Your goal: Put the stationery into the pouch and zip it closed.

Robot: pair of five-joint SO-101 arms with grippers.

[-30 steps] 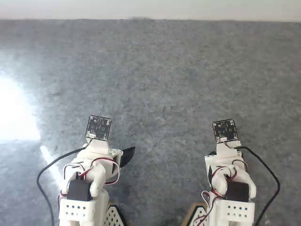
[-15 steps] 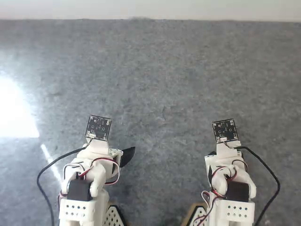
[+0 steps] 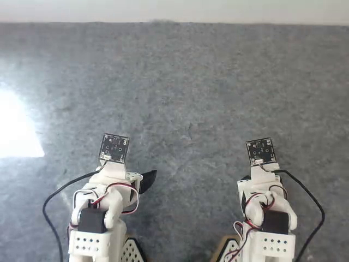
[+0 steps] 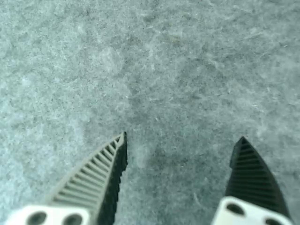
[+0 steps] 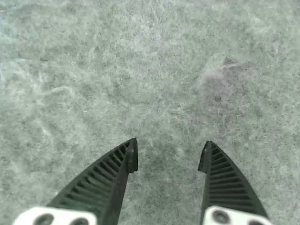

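My left gripper (image 4: 183,138) hangs open over bare grey felt, its two ribbed black fingers wide apart with nothing between them. My right gripper (image 5: 171,142) is also open over the felt, with a narrower gap that holds nothing. In the high view both arms are folded back at the near edge: the left arm (image 3: 106,213) at the lower left, one black finger (image 3: 147,181) sticking out to its side, and the right arm (image 3: 267,213) at the lower right.
A grey felt mat (image 3: 191,82) covers the table up to a pale strip (image 3: 174,11) along the far edge. A bright patch of glare (image 3: 16,131) lies on the mat at the left. Cables loop beside both arm bases.
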